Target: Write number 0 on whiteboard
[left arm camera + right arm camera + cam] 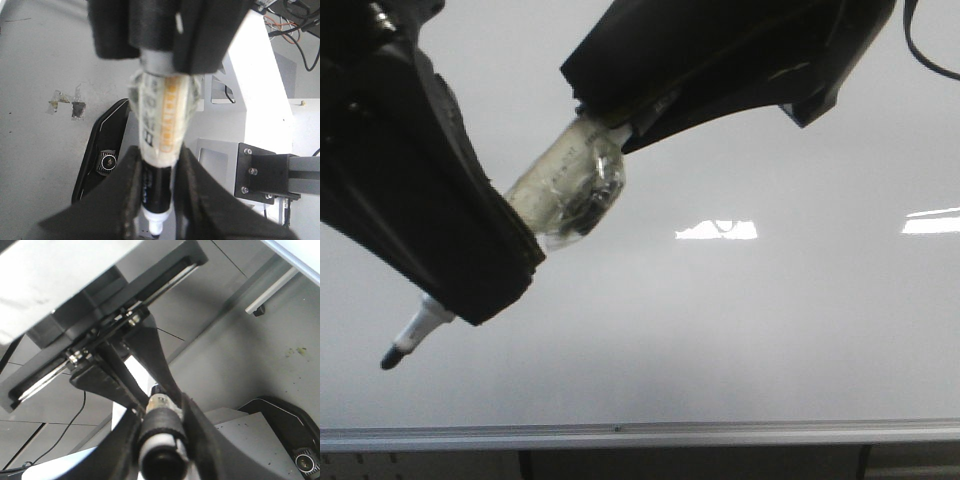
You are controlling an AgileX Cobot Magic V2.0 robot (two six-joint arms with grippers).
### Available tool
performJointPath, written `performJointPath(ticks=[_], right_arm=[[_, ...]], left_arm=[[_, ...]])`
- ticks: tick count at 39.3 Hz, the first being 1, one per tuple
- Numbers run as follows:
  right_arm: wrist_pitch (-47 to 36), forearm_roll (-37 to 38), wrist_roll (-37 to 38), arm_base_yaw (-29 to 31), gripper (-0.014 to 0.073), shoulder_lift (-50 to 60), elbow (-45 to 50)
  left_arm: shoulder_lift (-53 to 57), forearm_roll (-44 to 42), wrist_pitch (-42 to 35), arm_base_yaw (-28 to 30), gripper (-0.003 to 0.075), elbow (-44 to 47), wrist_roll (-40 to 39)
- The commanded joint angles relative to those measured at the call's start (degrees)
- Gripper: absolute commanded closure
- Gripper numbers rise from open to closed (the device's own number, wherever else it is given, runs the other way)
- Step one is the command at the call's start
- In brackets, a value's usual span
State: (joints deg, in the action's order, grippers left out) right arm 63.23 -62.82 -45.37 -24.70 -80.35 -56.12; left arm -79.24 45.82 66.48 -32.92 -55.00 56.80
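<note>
Both hands are gripping one marker [565, 185] in front of the whiteboard [740, 330]. In the front view the left hand [490, 270] is clamping the lower part of the marker, whose white neck and dark tip [392, 357] are sticking out below it, pointing down and to the left, near the board's surface; whether the tip is touching the board cannot be told. The right hand [620, 115] is closing on the marker's upper end. Between the two hands the barrel is showing, wrapped in clear, crinkled tape.

In the left wrist view the left hand's fingers [127, 190] are pressing both sides of the black barrel [159, 187], with no gap. In the right wrist view the right hand's fingers [197, 440] are squeezing the marker's round dark end [159, 460].

The number 0 is not appearing on the board; only bright light reflections [717, 230] are lying on its pale surface, above the silver bottom rail [640, 434].
</note>
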Motion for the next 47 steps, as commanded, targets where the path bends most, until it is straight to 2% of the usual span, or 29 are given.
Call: performJointPath(ticks=[1, 6, 9, 13, 17, 19, 21, 29, 34, 43, 47], right_arm=[[2.1, -3.8, -0.7, 0.0, 0.067, 1.5, -1.8], [3.4, -3.8, -1.5, 0.0, 0.0662, 1.5, -1.8], [3.7, -3.8, -1.5, 0.0, 0.0662, 1.5, -1.8], [3.9, -3.8, -1.5, 0.0, 0.0662, 1.5, -1.8], [3.9, -3.8, -1.5, 0.0, 0.0662, 1.5, -1.8], [3.9, -3.8, -1.5, 0.0, 0.0662, 1.5, -1.8], [3.9, -3.8, -1.5, 0.0, 0.0662, 1.5, -1.8], [5.1, -1.9, -0.4, 0.2, 0.0662, 1.5, -1.8], [4.3, 3.2, 4.8, 0.4, 0.0661, 1.5, -2.1], [3.3, 27.6, 23.6, 0.4, 0.0661, 1.5, -6.2], [2.4, 40.4, 32.4, 0.4, 0.0661, 1.7, -9.3]], left_arm=[[1.8, 3.5, 0.8, -0.3, 0.0739, -1.8, 0.0], [1.8, 3.6, 0.8, -0.3, 0.0732, -1.8, 0.0], [1.8, 4.0, 0.8, -0.3, 0.0677, -1.8, 0.0], [1.8, 4.3, 0.2, -0.3, 0.0457, -1.8, 0.0], [1.8, 4.3, -0.6, -0.3, 0.0167, -1.8, 0.0], [1.8, 4.3, -0.7, -0.3, 0.0077, -1.8, 0.0], [1.8, 4.3, -0.7, -0.3, 0.0029, -1.8, 0.0], [1.8, 4.3, -0.7, -0.3, 0.0053, -1.8, 0.0], [1.8, 4.3, -0.7, -0.3, 0.0085, -1.8, 0.0], [1.8, 4.3, -0.7, -0.3, 0.016, -1.8, 0.0], [1.8, 4.3, -0.4, -0.3, 0.0241, -1.8, 0.0]])
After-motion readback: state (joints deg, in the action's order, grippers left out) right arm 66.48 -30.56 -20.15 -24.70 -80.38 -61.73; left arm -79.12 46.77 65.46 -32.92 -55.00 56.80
